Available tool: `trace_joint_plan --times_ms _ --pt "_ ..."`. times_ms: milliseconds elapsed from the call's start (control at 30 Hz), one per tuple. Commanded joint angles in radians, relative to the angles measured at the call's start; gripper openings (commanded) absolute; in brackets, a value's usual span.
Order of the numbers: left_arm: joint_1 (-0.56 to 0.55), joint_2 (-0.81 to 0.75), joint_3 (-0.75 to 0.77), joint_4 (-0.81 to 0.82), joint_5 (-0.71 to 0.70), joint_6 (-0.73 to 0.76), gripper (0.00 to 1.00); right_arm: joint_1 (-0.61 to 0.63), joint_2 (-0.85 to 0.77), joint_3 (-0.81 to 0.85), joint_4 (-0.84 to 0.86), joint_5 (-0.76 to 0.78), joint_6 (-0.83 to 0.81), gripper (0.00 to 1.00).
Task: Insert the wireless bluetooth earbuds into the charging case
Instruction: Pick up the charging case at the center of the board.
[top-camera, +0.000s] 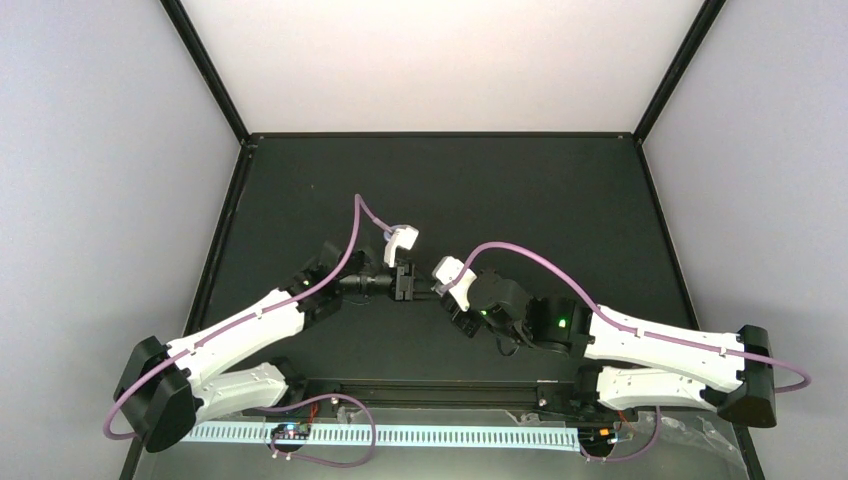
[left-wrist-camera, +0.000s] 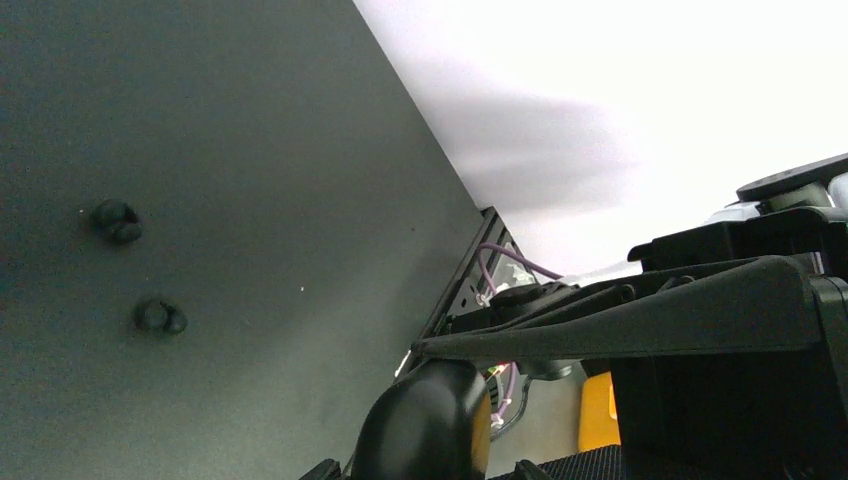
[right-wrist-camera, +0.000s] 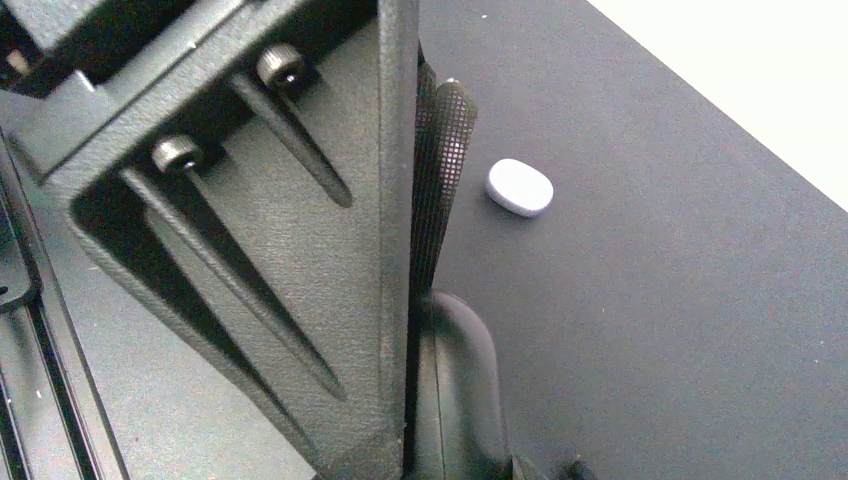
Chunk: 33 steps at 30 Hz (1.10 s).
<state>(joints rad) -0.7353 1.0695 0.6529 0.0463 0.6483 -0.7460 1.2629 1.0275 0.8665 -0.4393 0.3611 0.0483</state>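
The right gripper (top-camera: 434, 289) has its jaws drawn narrow on the black case (left-wrist-camera: 425, 425), nipping it at the fingertips. In the left wrist view one finger (left-wrist-camera: 620, 320) of that gripper lies across the top of the case. The left gripper (top-camera: 404, 282) faces it tip to tip with the case between its fingers, but I cannot tell whether those jaws press on it. The two wrists stretch toward each other and meet near the middle of the table (top-camera: 560, 200). The left arm reaches in from 8 o'clock with its elbow bent, the right from 4 o'clock. Two black earbuds (left-wrist-camera: 117, 221) lie apart on the table, at 9 o'clock in the left wrist view. A pale case (right-wrist-camera: 520, 187) lies on the table at 1 o'clock from the right fingers.
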Motion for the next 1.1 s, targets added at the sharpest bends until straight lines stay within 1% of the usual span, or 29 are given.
trace_joint_plan --times_ms 0,167,433,600,900,1067 --pt "-0.012 0.011 0.035 0.034 0.033 -0.020 0.41 0.007 0.001 0.032 0.049 0.013 -0.013 0.19" --pt "-0.019 0.020 0.028 0.051 0.039 -0.030 0.35 0.007 0.002 0.031 0.062 0.027 -0.014 0.19" --pt "-0.029 0.023 0.013 0.075 0.042 -0.053 0.35 0.007 0.006 0.032 0.084 0.052 -0.011 0.19" --pt "-0.032 0.012 0.003 0.086 0.042 -0.065 0.39 0.006 -0.001 0.029 0.090 0.064 -0.012 0.19" --pt "-0.033 0.008 -0.011 0.087 0.045 -0.097 0.38 0.007 -0.013 0.014 0.102 0.106 -0.013 0.19" --pt "-0.033 0.000 -0.021 0.085 0.045 -0.118 0.46 0.006 -0.014 0.005 0.106 0.130 -0.022 0.19"
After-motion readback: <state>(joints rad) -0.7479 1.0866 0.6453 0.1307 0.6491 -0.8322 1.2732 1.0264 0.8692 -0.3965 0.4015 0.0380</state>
